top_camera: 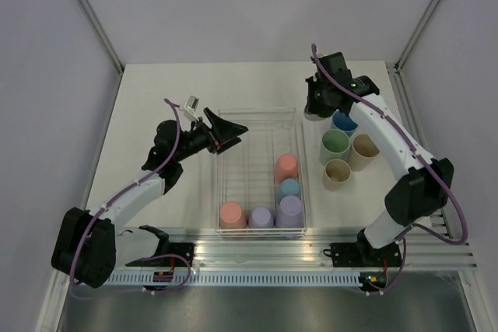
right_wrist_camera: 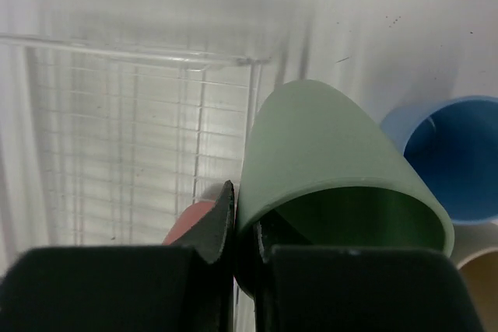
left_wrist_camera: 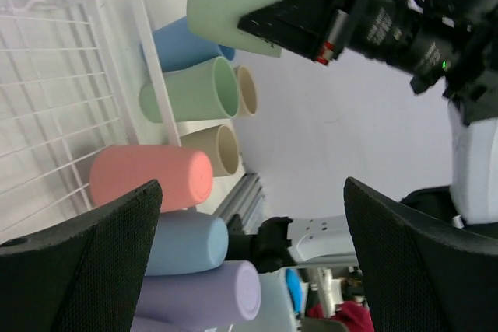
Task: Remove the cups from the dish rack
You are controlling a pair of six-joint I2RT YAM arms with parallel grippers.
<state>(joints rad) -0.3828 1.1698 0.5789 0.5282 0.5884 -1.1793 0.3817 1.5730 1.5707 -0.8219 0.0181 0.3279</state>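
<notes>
The white wire dish rack (top_camera: 233, 126) lies mid-table. It holds several upturned cups along its right side and near edge: salmon (top_camera: 285, 166), blue (top_camera: 289, 188), two lavender (top_camera: 289, 211), and another salmon (top_camera: 232, 214). My right gripper (top_camera: 314, 109) is beyond the rack's far right corner. It is shut on the rim of a pale green cup (right_wrist_camera: 327, 153), one finger inside and one outside. My left gripper (top_camera: 227, 130) is open and empty over the rack's far left part. In the left wrist view (left_wrist_camera: 249, 262) it faces the salmon cup (left_wrist_camera: 148, 176) and the held green cup (left_wrist_camera: 229, 13).
Several cups stand upright on the table right of the rack: blue (top_camera: 343, 123), green (top_camera: 335, 145), and two beige (top_camera: 362, 151) (top_camera: 337, 174). The blue one (right_wrist_camera: 451, 157) is just right of the held cup. An aluminium rail (top_camera: 311, 250) runs along the near edge.
</notes>
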